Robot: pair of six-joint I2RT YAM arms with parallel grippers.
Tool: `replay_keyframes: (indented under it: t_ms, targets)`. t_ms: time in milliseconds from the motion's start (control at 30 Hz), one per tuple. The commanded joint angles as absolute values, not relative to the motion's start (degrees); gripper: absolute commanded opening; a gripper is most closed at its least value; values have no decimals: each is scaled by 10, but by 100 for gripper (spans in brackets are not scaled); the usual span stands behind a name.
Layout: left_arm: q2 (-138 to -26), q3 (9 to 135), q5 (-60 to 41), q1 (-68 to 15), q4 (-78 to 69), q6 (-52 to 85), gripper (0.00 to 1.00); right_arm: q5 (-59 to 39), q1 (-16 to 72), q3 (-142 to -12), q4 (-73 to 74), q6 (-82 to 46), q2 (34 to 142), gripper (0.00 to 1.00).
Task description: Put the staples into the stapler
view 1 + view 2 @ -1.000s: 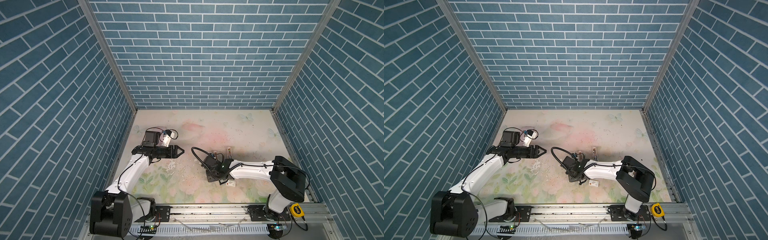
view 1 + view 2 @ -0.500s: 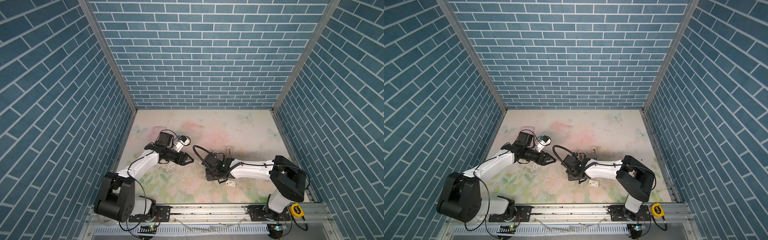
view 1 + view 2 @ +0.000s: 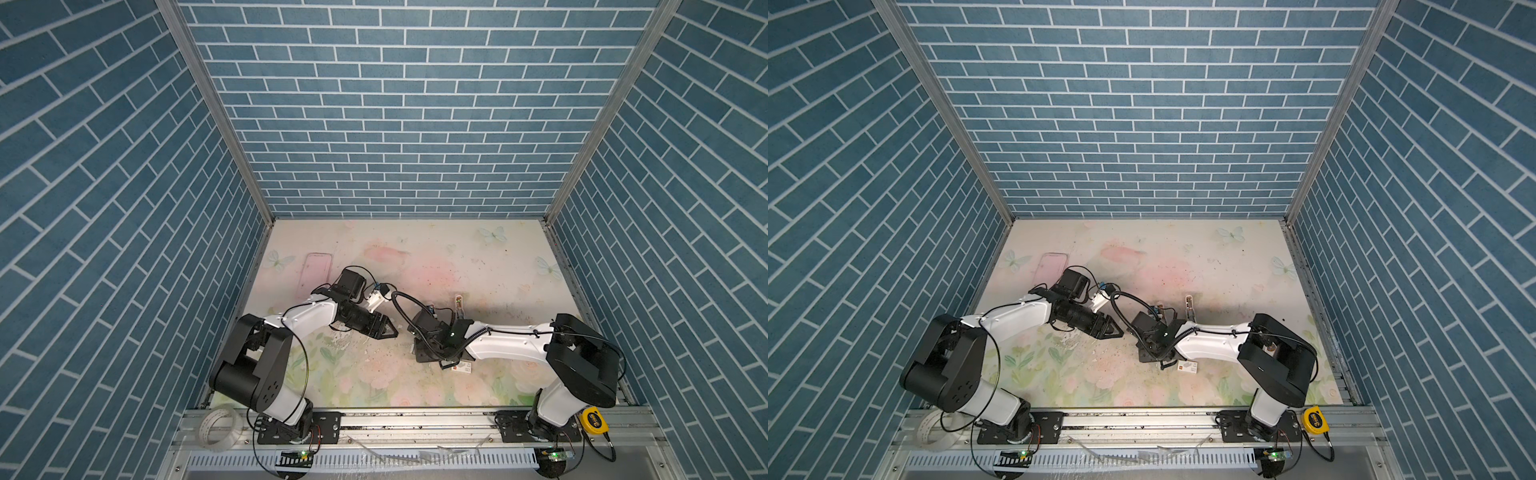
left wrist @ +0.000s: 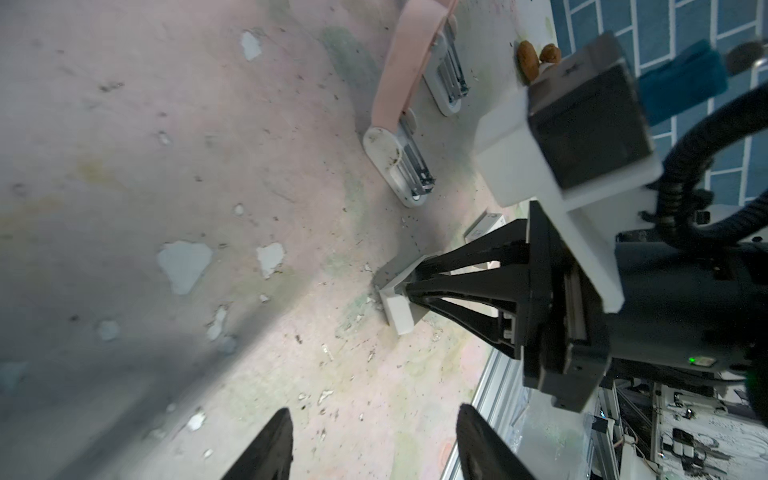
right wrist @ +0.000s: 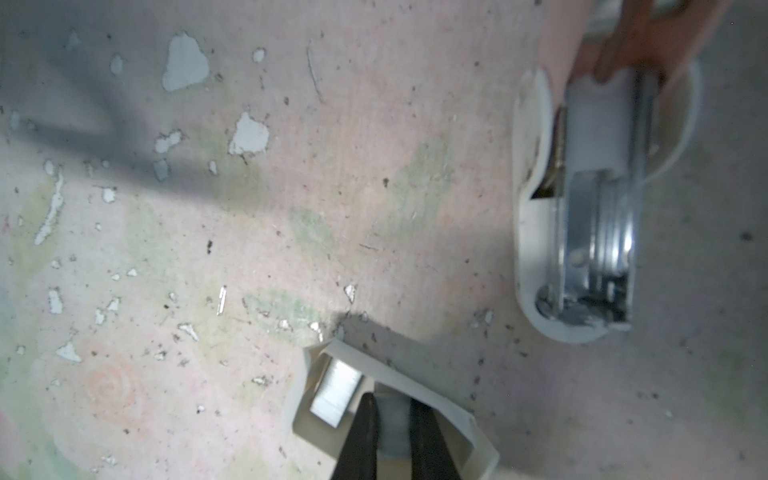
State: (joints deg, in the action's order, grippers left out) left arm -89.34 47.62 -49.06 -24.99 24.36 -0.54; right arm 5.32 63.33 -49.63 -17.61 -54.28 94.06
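The stapler [image 3: 458, 305] lies open on the flowered surface [image 3: 415, 257], with its pink top swung away from the white base, so the metal channel is uncovered in the right wrist view [image 5: 590, 216]. The staples [image 5: 334, 392] are not in the stapler. They sit as short grey strips inside the small cream-white tray [image 5: 399, 374], which rests on the surface near the front end of the stapler but does not touch it.

The right tool [image 5: 392, 405] reaches down into this tray. Its two black fingers [image 5: 368, 432] stand close together with one grey strip of staples between them, so it is clamped on that strip. A second strip lies free in the tray just beside the fingers. The left wrist view shows the same grip from the side [image 4: 409, 286], with the tips at the edge of the tray [image 4: 397, 311].

The left tool [image 4: 374, 411] has its fingers [image 4: 282, 444] apart and nothing is between them. In both top views it is to the left of the stapler, above the surface, and points toward the right tool [image 3: 390, 331].

A flat white card sleeve [image 3: 1187, 366] with a red mark lies on the side of the stapler toward the front rail, partly under the right arm.
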Motion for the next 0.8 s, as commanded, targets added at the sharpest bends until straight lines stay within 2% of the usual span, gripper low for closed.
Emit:
replay_keyframes:
  t_ms: [0, 433, 767]
  targets:
    - [-934, 502, -508, -278, 250, 0, 63, 71, 631, -485, -180, -568, 922, 2]
    - [-1000, 526, -488, -319, 244, 4, 62, 74, 629, -472, -155, -565, 907, 2]
    - [-1002, 525, -472, -321, 245, 3, 62, 90, 629, -464, -151, -562, 888, 2]
